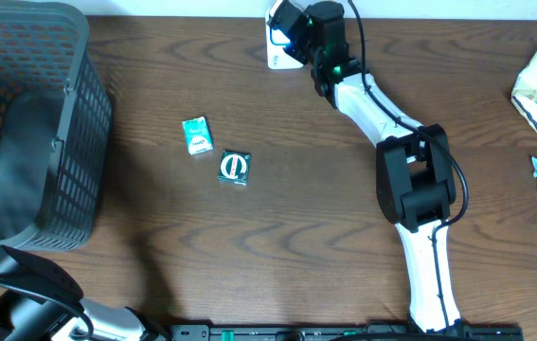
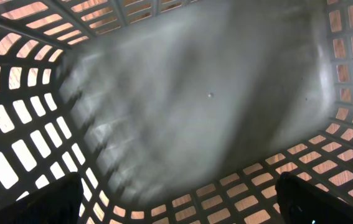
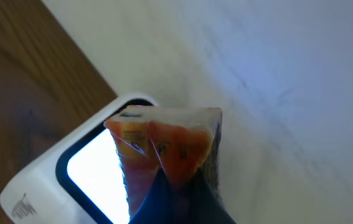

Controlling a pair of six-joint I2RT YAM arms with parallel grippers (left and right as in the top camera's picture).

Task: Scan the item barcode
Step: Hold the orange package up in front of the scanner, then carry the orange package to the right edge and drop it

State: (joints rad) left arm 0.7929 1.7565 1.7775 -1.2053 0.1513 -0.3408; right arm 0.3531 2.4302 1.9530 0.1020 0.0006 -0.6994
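Looks like the actual scan step. The right gripper (image 3: 177, 202) is clamped shut on a small orange packet (image 3: 164, 142), holding it right at the window of the white scanner (image 3: 45, 183) at the far edge of the tabletop (image 1: 296, 208). I can't spot a barcode, so I'd guess the next move is turning the packet until the code faces the glass. The left gripper (image 2: 179, 202) hangs wide open and empty inside the grey basket (image 2: 27, 124). 2 teal packets (image 1: 197, 135) wait mid-tabletop.

Overhead looks straight down on the table (image 1: 277, 237); wrist views sit close: left inside basket (image 2: 33, 143), right facing scanner (image 3: 45, 180).
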